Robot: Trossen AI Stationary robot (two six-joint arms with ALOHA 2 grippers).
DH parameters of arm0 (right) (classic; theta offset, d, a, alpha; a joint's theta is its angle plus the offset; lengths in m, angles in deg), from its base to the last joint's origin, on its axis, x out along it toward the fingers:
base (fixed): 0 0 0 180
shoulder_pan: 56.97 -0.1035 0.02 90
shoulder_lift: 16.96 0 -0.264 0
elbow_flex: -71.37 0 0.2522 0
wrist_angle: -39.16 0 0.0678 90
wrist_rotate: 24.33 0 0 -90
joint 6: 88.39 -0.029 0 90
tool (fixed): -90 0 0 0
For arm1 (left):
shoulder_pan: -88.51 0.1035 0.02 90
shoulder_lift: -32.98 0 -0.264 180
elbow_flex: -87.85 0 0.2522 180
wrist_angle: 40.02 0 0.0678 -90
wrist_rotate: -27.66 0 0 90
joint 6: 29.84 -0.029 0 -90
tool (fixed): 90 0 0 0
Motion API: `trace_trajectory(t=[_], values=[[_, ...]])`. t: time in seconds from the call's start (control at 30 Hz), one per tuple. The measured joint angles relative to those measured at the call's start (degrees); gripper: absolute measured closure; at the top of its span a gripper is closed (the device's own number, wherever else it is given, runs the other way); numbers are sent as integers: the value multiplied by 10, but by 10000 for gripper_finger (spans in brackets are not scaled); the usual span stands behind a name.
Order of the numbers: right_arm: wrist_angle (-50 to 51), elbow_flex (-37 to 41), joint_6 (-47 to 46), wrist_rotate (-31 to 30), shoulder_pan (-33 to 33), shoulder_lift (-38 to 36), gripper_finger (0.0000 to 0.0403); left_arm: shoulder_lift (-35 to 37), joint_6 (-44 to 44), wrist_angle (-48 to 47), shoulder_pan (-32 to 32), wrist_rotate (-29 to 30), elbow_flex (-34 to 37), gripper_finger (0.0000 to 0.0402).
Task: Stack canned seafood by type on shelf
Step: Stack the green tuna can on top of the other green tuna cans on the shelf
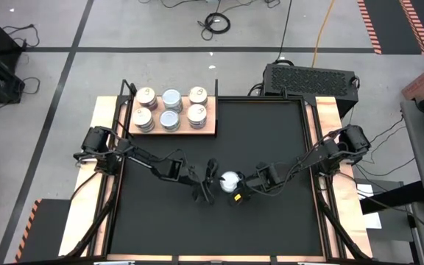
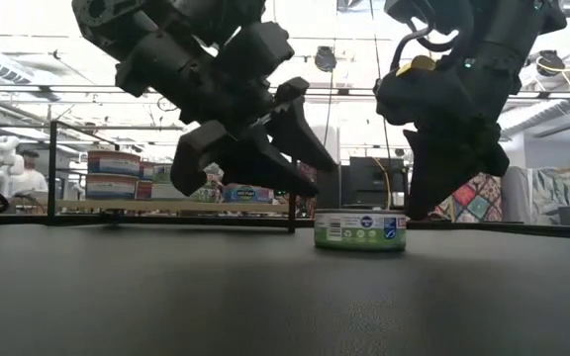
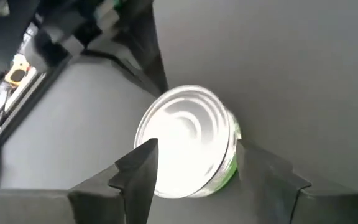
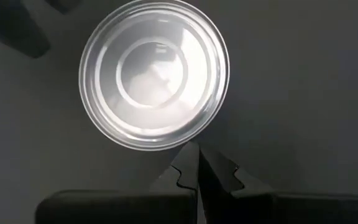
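A lone tin point(image 1: 230, 180) with a green label is sitting upright on the black mat point(image 1: 271, 140) near the desk's middle, between the two arms. The left gripper point(image 3: 194, 171) is straddling it with fingers spread apart, not gripping. The right gripper point(image 4: 199, 163) is hovering just beside the tin, fingers pressed together and empty. Six more tins point(image 1: 171, 108) are resting on the shelf point(image 1: 210, 128), their labels too small to make out.
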Motion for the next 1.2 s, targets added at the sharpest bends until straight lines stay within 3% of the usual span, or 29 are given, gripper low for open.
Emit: trace_trajectory(t=[0.53, 1.2], values=[[-47, 0, 2, -16, 29, 0, 403, 0, -49, -88, 17, 8, 0, 186], [-57, 0, 14, -16, 41, 0, 403, 0, -168, -100, 17, 14, 0, 245]])
